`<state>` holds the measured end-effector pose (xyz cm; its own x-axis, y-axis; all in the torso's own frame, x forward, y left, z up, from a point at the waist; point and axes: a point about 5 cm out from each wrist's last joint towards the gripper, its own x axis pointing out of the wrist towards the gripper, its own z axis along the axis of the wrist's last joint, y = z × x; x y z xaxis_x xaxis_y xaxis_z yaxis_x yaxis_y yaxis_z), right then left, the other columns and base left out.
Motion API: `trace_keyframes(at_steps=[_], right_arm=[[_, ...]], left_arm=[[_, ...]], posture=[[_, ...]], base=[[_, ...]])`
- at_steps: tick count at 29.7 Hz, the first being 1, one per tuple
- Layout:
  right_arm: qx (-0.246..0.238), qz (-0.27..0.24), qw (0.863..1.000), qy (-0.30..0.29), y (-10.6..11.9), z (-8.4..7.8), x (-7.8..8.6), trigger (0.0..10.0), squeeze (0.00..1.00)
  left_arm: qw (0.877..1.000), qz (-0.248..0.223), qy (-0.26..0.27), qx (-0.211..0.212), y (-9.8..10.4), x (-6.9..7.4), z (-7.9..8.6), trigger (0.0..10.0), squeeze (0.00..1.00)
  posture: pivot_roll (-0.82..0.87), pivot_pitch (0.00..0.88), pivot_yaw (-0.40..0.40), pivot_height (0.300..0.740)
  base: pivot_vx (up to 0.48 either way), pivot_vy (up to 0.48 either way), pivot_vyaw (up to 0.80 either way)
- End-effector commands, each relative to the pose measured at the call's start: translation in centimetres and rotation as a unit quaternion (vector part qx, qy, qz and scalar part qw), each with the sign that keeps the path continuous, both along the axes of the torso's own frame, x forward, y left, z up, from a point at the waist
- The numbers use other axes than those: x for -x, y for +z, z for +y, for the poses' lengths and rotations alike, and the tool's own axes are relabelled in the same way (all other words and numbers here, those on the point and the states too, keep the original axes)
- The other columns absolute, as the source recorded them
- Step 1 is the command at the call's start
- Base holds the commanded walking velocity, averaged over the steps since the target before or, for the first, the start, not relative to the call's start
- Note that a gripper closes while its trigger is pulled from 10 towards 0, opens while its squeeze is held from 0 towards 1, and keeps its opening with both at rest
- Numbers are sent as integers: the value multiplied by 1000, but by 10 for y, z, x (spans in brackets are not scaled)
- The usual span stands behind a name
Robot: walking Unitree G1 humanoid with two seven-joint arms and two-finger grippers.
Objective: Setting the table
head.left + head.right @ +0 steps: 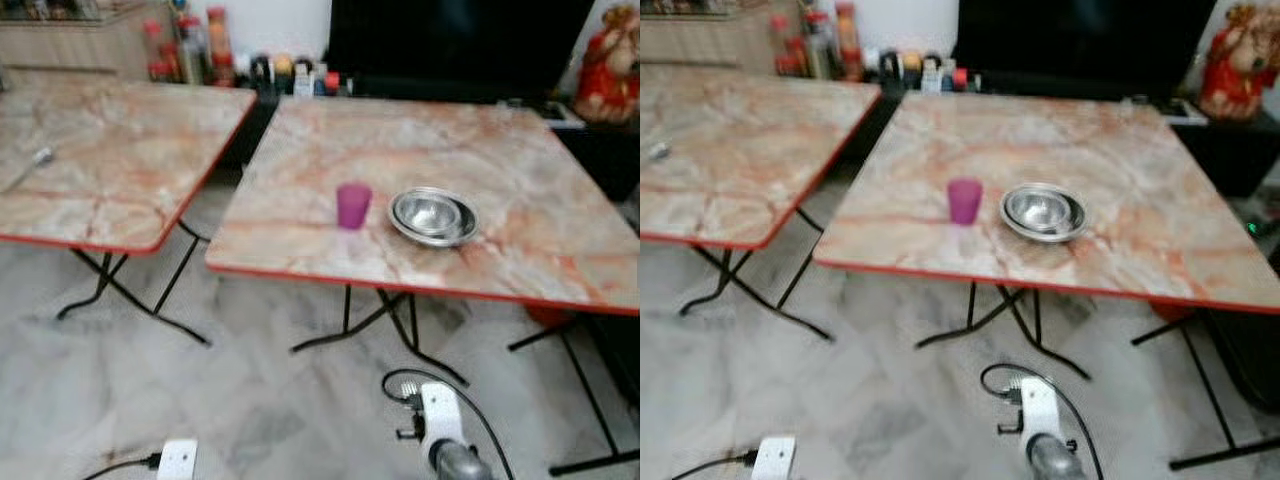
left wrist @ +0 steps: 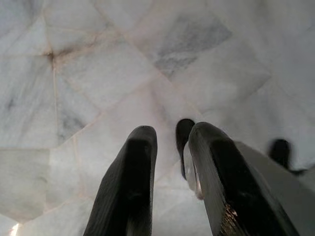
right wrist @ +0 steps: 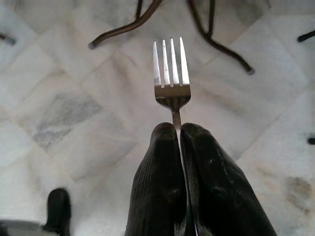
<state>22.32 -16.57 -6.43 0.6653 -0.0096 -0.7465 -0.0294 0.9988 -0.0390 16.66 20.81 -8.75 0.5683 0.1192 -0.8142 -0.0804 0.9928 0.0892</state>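
Observation:
My right gripper (image 3: 178, 129) is shut on the handle of a steel fork (image 3: 171, 73), tines pointing away, high over the marble floor. Its white wrist (image 1: 440, 420) shows at the bottom of the left eye view, in front of the near table (image 1: 330, 255). On that table a purple cup (image 1: 353, 205) stands upright beside a steel bowl (image 1: 433, 215). My left gripper (image 2: 170, 135) hangs over the floor with its fingers apart and nothing clamped between them; its wrist (image 1: 178, 458) sits at the bottom left.
A second marble table (image 1: 150, 200) stands to the left with a small utensil (image 1: 38, 158) on it. Black folding legs (image 1: 380, 325) spread under both tables. Bottles (image 1: 190, 45), a dark screen (image 1: 460, 40) and a red figure (image 1: 610, 70) line the back.

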Motion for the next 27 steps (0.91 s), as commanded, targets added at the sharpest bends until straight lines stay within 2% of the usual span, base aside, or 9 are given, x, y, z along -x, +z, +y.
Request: trace_keyframes(at_steps=[1,4,13,18,21,24,25,26,27], right_arm=[[10,-7,1000,-5,2,-9,-1,10000,0],[10,-19,1000,2,4,-6,-5,10000,0],[14,-60,998,8,12,-4,-13,10000,0],[15,-126,992,-4,25,-5,-26,10000,0],[34,-167,985,5,34,-8,-33,10000,0],[38,-187,982,10,39,-9,-35,10000,0],[41,-219,975,15,46,-9,-38,10000,0],[41,-219,975,15,46,-9,-38,10000,0],[53,-239,969,27,50,-9,-40,10000,0]], left_arm=[[1000,-1,2,5,0,-2,-4,10000,0],[1000,-1,4,6,0,-1,-4,10000,0],[1000,-1,7,6,-1,0,-4,10000,0],[1000,1,6,4,-1,2,-2,10000,0],[1000,3,5,4,-2,3,-2,10000,0],[1000,4,6,4,-2,4,-2,10000,0],[1000,4,5,4,-2,4,-1,10000,0],[1000,4,5,4,-2,4,-1,10000,0],[1000,3,5,4,-2,4,-2,10000,0]], posture=[[-15,0,-23,740],[-17,0,-23,740],[-23,0,-21,740],[-31,0,-20,740],[-36,0,-18,740],[-38,0,-18,740],[-39,0,-18,740],[-39,0,-18,740],[-39,0,-18,740]], base=[[0,-360,0],[0,-332,0],[0,0,0],[0,0,0],[0,0,0],[0,0,0],[0,0,0],[0,0,0],[0,0,0]])
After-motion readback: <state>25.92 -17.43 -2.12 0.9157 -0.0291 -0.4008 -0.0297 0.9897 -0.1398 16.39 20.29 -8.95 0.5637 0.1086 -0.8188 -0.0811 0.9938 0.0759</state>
